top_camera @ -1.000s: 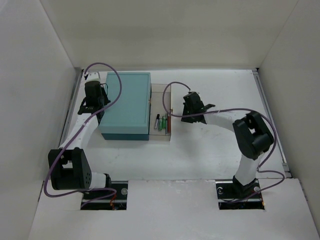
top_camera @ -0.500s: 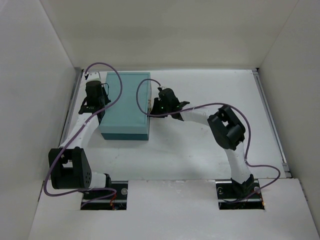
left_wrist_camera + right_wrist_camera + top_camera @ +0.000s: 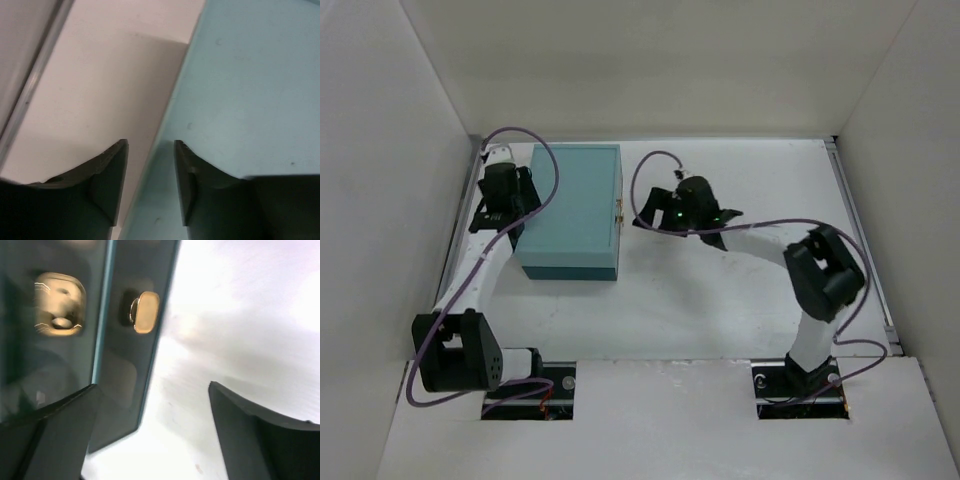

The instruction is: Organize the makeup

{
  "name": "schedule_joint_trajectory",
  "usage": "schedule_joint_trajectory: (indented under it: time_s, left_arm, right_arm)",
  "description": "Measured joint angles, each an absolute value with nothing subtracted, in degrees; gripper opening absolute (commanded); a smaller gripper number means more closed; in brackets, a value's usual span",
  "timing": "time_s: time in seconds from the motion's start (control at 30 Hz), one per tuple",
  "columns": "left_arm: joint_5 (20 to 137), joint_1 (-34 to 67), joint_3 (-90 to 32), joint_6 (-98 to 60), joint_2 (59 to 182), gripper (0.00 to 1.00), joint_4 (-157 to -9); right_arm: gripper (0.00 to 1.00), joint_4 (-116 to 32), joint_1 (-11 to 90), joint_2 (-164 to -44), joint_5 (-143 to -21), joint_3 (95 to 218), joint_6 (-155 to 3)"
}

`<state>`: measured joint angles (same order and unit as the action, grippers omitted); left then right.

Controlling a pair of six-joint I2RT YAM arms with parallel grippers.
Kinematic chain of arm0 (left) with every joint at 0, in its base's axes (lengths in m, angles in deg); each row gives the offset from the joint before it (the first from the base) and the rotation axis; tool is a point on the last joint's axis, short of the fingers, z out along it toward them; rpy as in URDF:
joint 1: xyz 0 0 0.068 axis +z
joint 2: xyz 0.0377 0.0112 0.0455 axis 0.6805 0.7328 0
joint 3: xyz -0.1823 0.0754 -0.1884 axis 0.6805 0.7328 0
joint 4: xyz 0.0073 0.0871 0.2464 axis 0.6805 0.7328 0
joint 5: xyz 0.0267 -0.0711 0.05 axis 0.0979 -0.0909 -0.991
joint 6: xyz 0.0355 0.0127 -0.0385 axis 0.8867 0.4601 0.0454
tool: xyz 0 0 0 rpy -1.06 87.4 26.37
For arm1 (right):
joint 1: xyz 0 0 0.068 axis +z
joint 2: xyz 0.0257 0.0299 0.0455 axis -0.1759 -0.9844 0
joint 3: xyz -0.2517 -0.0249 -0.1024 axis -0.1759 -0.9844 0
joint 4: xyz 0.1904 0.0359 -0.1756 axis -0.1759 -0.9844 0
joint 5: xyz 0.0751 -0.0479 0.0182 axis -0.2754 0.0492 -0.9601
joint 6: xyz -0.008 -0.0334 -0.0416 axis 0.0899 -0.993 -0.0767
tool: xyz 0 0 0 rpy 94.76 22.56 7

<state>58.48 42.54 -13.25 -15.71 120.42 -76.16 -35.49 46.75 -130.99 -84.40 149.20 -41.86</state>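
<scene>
On the white tabletop [image 3: 720, 290] we saw the smooth rectangular teal box [image 3: 572, 210] closed, the makeup hidden from us, the right gripper [image 3: 153, 387] holding its dark fingers wide apart near a rounded gold knob [image 3: 145, 312], and the left gripper [image 3: 150, 145] holding its fingers slightly parted at the box's left edge.

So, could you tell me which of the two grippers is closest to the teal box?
The left gripper: its fingertips sit right at the teal box's left side, while the right gripper is off its right side with bare table between.
</scene>
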Motion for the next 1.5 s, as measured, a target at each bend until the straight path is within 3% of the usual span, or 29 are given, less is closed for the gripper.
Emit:
schedule_joint_trajectory:
  time_s: [0.03,0.23,0.53,0.8,1.1,1.27,1.5]
  left_arm:
    - [58.07,43.2,-13.95,-15.78,119.68,1.0,-74.33]
    - [55.34,50.37,-20.57,-17.96,112.32,1.0,-68.97]
    - [55.05,50.32,-19.74,-31.45,96.18,1.0,-57.91]
    - [59.58,27.0,-9.6,-36.59,89.32,1.0,-51.55]
    - [47.79,3.16,-9.67,-37.63,91.86,1.0,-50.68]
    - [42.35,-1.63,-11.22,-37.48,97.98,1.0,-50.64]
    - [39.51,-1.17,-12.11,-36.41,97.41,1.0,-50.72]
  right_arm:
    - [1.0,-35.76,45.12,-127.41,-84.22,147.05,-42.1]
    - [1.0,-44.96,32.79,-108.57,-76.0,141.85,-44.17]
    - [1.0,-66.64,30.97,-93.4,-56.14,136.91,-48.11]
    - [1.0,-72.56,30.47,-86.64,-51.0,131.38,-48.83]
    - [1.0,-73.31,32.0,-84.57,-50.76,129.9,-49.85]
    - [1.0,-73.07,32.24,-83.82,-50.91,128.74,-49.92]
    - [1.0,-72.91,32.7,-80.81,-51.2,127.71,-50.34]
